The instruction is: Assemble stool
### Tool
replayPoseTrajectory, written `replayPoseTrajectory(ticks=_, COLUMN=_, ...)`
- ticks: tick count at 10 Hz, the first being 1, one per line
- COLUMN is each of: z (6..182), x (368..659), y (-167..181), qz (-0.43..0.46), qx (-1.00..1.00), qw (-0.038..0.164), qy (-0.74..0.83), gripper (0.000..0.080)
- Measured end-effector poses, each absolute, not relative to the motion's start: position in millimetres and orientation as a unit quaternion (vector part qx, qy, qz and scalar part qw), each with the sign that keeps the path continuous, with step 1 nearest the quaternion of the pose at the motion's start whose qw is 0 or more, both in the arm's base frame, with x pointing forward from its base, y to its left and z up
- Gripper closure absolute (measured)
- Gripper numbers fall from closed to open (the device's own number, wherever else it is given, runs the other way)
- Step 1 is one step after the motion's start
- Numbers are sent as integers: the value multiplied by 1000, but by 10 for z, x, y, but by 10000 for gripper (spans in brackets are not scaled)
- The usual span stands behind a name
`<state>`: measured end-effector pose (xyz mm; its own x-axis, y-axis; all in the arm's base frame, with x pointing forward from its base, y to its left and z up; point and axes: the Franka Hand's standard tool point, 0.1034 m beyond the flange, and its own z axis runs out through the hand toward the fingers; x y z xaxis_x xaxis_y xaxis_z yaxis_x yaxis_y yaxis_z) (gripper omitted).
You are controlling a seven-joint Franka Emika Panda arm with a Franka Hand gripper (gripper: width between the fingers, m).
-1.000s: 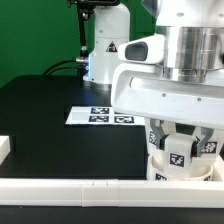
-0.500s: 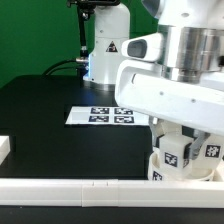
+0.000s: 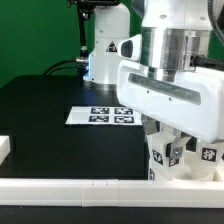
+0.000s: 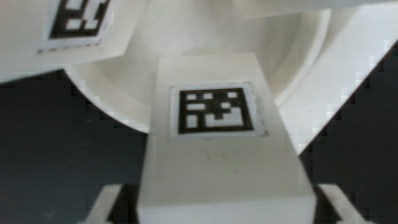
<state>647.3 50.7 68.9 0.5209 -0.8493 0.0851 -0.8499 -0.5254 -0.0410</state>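
We have the gripper straddling a stool leg at the tabletop's near edge by the white rail. Its long axis runs straight out from the gripper toward the seat. Whether the fingers clamp it, we cannot tell.

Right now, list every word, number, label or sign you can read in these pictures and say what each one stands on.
No words, brand names or numbers can be read.
Black-and-white square tag, a pattern and not text: on the stool leg.
A second such tag: on another white stool part.
Similar tags: on the legs under the arm.
Tags on the marker board: patterns only.
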Motion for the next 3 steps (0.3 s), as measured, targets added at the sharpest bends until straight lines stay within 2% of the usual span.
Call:
replayPoseTrajectory(ticks=1, z=782, x=6494, y=513, qz=49, qx=875, qw=-6, qy=-482, gripper=384)
replayPoseTrajectory(ticks=2, z=960, x=6507, y=508, qz=51, qx=875, qw=-22, qy=-482, gripper=207)
replayPoseTrajectory(ticks=3, z=1162, x=6528, y=495, qz=53, qx=874, qw=-35, qy=-481, gripper=167)
